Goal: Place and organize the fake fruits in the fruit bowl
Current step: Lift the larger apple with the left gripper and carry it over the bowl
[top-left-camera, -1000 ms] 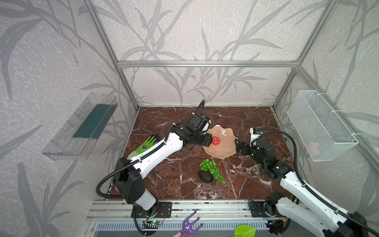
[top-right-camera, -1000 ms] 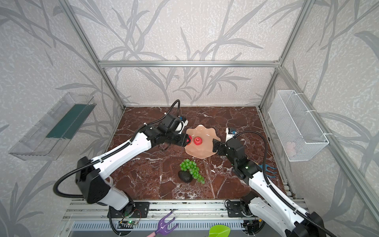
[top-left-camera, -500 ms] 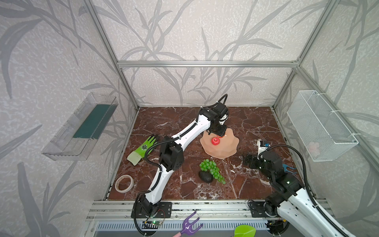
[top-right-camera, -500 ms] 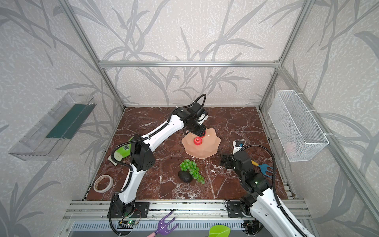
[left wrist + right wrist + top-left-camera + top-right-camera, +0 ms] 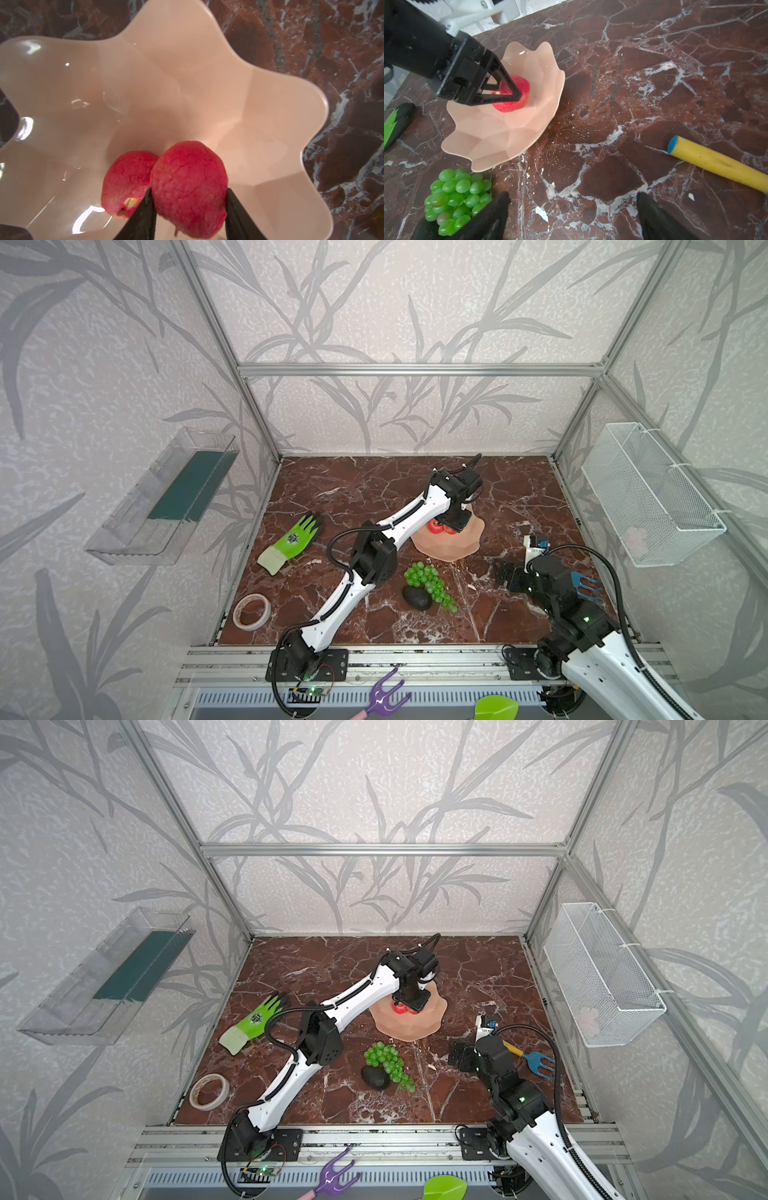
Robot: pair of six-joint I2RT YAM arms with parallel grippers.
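Since the left tool (image 5: pixel 456 526), gripping a second apple (image 5: pixel 188 182), has reached the fruit bowl (image 5: pixel 187 83), release looks next; right tool (image 5: pixel 572 197) open.

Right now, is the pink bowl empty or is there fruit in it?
Not empty: one red apple lies in the bowl, and the left gripper pinches a second apple over it.

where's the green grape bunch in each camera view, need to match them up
In a top view: grapes lie just in front of the fruit bowl, beside the avocado.
In a top view: same spot, grapes in front of the fruit bowl.
Left wrist: not in it.
Right wrist: grapes lie close to the fruit bowl's rim.
Shared landmark: the fruit bowl, seen in all four views.
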